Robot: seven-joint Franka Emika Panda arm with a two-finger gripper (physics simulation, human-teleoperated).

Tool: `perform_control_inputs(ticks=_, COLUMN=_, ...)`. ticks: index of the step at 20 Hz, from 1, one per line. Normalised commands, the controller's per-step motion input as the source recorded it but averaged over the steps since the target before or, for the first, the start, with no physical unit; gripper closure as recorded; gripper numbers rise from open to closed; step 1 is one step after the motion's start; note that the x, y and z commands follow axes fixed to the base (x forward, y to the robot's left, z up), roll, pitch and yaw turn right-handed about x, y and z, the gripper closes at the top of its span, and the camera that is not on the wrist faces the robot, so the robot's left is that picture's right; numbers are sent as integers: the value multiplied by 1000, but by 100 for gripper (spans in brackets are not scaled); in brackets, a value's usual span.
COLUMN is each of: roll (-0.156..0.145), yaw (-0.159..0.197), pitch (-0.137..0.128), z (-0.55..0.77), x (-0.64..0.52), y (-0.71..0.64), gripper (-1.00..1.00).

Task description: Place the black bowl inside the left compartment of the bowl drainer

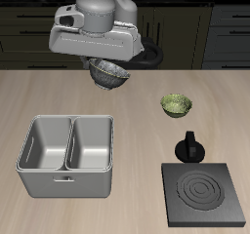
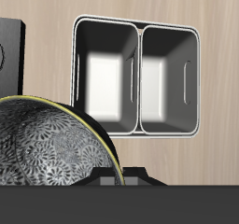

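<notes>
Nearest the table's front edge there's the flat black stove plate [image 1: 204, 193] with its rings, and beside it the bowl drainer [image 1: 66, 177], a pale grey tub with two deep square compartments, both of them bare inside. A little farther back sits some small black knobby thing [image 1: 189, 145], maybe a moka pot, hard to tell at this size. Behind that is the olive-green bowl [image 1: 177, 104], which isn't the one we want.

Farthest back, the gripper [image 1: 107, 64] hangs in the air with the black bowl [image 1: 109, 75] hanging under it, clear of the table. So the pickup is done and this looks like the carry stage. The fingers themselves are buried behind the arm's housing, but the bowl is aloft, so I'd say the jaws are clamped on its rim.

From the wrist camera, the bowl's speckled inside [image 2: 47, 144] fills the foreground and the drainer [image 2: 138, 127] shows beyond it, its near left corner covered by the bowl.

Next move, I reckon: travel forward over the left compartment, lower, then let go.
</notes>
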Motion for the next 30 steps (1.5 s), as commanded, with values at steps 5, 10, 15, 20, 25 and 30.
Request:
perform_control_inputs(ticks=5, roll=24, yaw=8, pitch=-11, z=63, x=220, y=-16, gripper=100)
perform_control_inputs(ticks=10, roll=4, yaw=-17, pitch=0, z=39, x=160, y=-46, gripper=100)
perform_control_inputs(ticks=15, roll=43, yaw=-14, pitch=-1, z=-6, x=89, y=33, gripper=100)
perform_control_inputs(ticks=20, roll=32, yaw=-3, pitch=8, z=-109, x=48, y=-38, gripper=100)
perform_control_inputs(ticks=25, roll=19, yaw=-16, pitch=15, z=-156, x=32, y=-75, gripper=100)
perform_control_inputs(ticks=30, roll=-2, yaw=-7, pitch=32, z=-301, x=42, y=-121, gripper=100)
